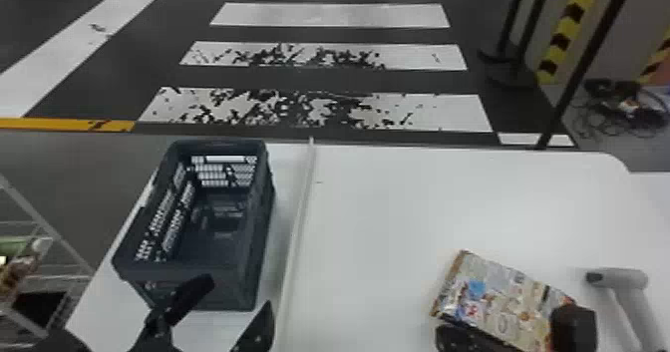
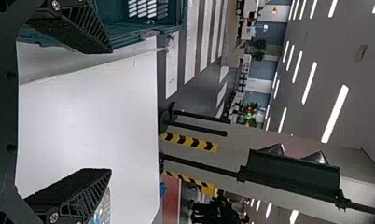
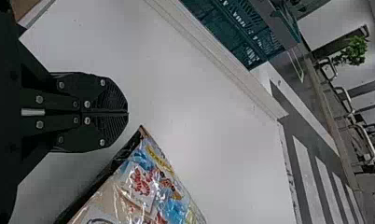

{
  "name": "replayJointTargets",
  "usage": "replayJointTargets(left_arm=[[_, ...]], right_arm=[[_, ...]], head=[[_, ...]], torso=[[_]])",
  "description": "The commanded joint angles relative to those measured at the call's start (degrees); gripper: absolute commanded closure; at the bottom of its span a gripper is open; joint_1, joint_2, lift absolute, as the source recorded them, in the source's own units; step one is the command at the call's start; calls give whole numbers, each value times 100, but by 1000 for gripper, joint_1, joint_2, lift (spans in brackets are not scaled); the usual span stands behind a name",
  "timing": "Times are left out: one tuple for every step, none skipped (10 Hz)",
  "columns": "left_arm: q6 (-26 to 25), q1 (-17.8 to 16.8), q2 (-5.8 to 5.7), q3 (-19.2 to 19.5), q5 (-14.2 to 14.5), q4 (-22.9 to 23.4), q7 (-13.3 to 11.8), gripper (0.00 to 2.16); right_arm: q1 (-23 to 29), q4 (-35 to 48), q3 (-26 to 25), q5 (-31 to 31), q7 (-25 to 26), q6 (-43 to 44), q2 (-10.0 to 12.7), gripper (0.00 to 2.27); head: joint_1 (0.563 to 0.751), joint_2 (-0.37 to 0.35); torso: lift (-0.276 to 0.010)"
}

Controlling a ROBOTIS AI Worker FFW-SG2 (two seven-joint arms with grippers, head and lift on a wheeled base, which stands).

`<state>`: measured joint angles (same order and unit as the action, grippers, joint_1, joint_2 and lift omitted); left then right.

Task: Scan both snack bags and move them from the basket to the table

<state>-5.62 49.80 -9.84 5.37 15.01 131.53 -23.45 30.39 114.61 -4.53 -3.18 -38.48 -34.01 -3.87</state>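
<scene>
In the head view, my left gripper (image 1: 238, 292) stands open at the near end of the dark basket (image 1: 187, 271); no bag can be made out inside the basket. A shiny, multicoloured snack bag (image 1: 498, 296) lies on the right part of the white table (image 1: 374, 216). My right gripper (image 1: 445, 332) is at the bag's near left edge. In the left wrist view, my left gripper (image 2: 111, 110) has nothing between its fingers. The right wrist view has my right gripper (image 3: 128, 112) shut, with the snack bag (image 3: 143, 186) beside it, not between the fingers.
A grey handheld scanner (image 1: 623, 280) lies to the right of the bag. A raised pale strip (image 1: 297, 226) runs along the table between basket and bag. Left of the table stands a wire rack (image 1: 47, 226); a black pole rises behind its far right edge.
</scene>
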Motion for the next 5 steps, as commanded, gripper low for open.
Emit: replayJointTargets(left_arm=[[3, -14, 0, 8, 11, -22, -2, 87], [3, -32, 0, -1, 11, -39, -2, 87], [3, -40, 0, -1, 11, -57, -2, 87], [3, -40, 9, -1, 11, -48, -2, 87], [21, -40, 9, -1, 11, -48, -2, 87]], right_arm=[[-112, -44, 76, 20, 104, -5, 9, 2253], [-235, -53, 163, 90, 139, -58, 18, 2250], [-393, -141, 190, 160, 157, -181, 71, 2250], [-551, -255, 251, 222, 253, -251, 71, 2250], [-701, -370, 278, 239, 350, -339, 71, 2250]], head=[[695, 57], [695, 60], [695, 67], [695, 70], [695, 73]], torso=[[-98], [-98], [-98], [-98], [-98]])
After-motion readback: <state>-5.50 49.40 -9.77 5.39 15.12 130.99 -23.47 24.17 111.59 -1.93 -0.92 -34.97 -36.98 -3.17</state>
